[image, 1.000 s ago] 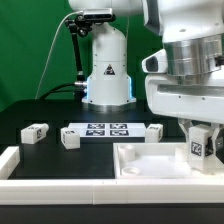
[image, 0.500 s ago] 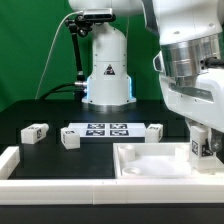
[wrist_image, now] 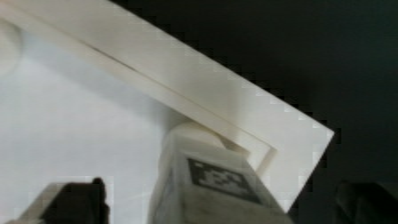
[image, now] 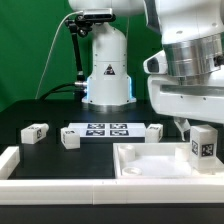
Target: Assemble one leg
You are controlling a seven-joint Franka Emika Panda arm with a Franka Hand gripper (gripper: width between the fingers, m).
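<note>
My gripper (image: 203,133) is open around one leg (image: 203,144), a small white block whose tag faces the camera. The leg stands upright at the corner of the large white square piece (image: 150,160) on the exterior view's right. In the wrist view the leg (wrist_image: 222,178) stands between my dark fingers (wrist_image: 75,200), right at the raised corner of the square piece (wrist_image: 107,110). Three more legs lie on the black table: one (image: 35,132) at the exterior view's left, one (image: 70,138) beside the marker board, one (image: 152,132) behind the square piece.
The marker board (image: 108,130) lies flat at the table's middle. A white border rail (image: 12,160) runs along the exterior view's left and the front edge. The robot's white base (image: 108,70) stands behind the board.
The wrist twisted and turned back, and the leg turned with the twist but not back. The leg has shifted slightly toward the exterior view's right, and a different tag of it now faces the camera.
</note>
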